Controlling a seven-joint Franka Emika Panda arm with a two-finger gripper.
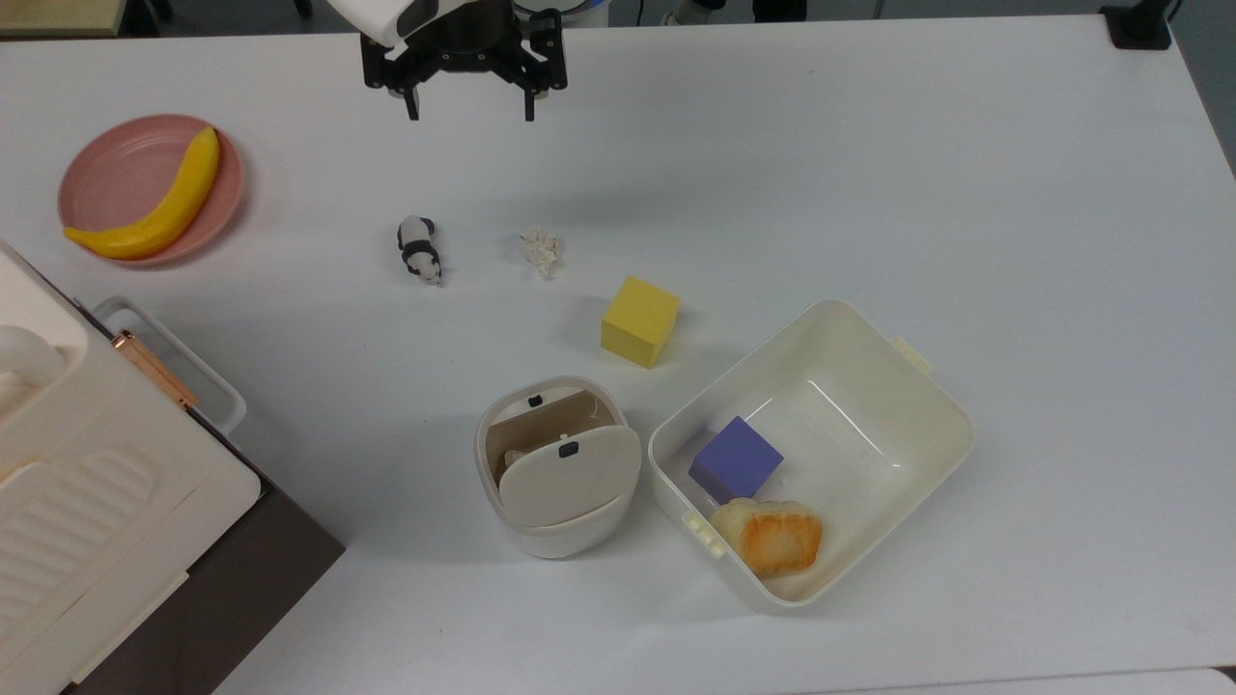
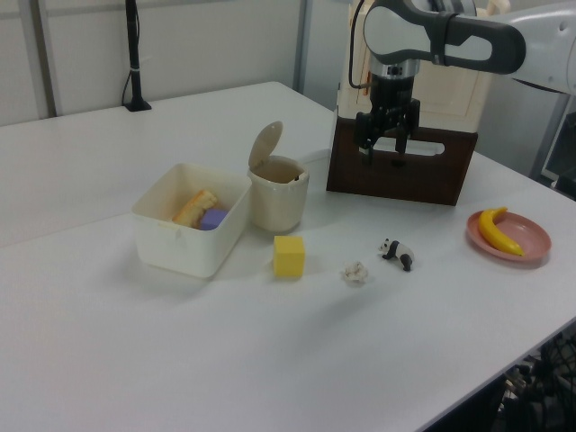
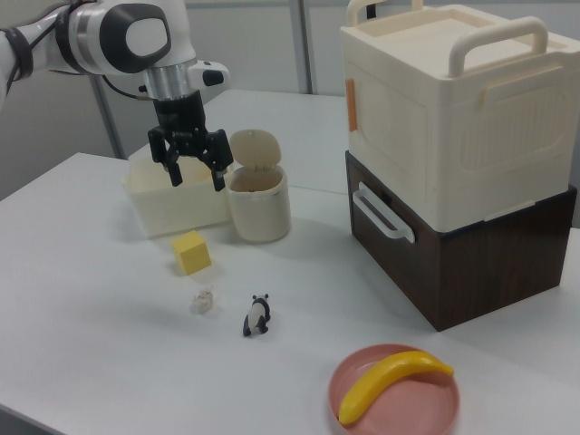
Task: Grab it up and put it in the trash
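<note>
Paper wad [image 1: 542, 251]: one, on table. One trash bin [image 1: 558, 467], two cubes. End effector [image 1: 470, 114] spread, empty.

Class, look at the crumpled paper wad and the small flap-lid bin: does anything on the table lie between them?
The yellow cube sits near the line from the paper wad to the bin, slightly toward the top view's right. The bin's flap is tilted open.

This looks like a robotics lab. A white robot arm [image 3: 109, 36] stands over a plain white table [image 1: 869, 174] set with test props: a toy panda [image 1: 419, 249], foam cubes [image 1: 639, 321], and a fake banana [image 1: 154, 208] on a pink plate [image 1: 116, 174].
</note>
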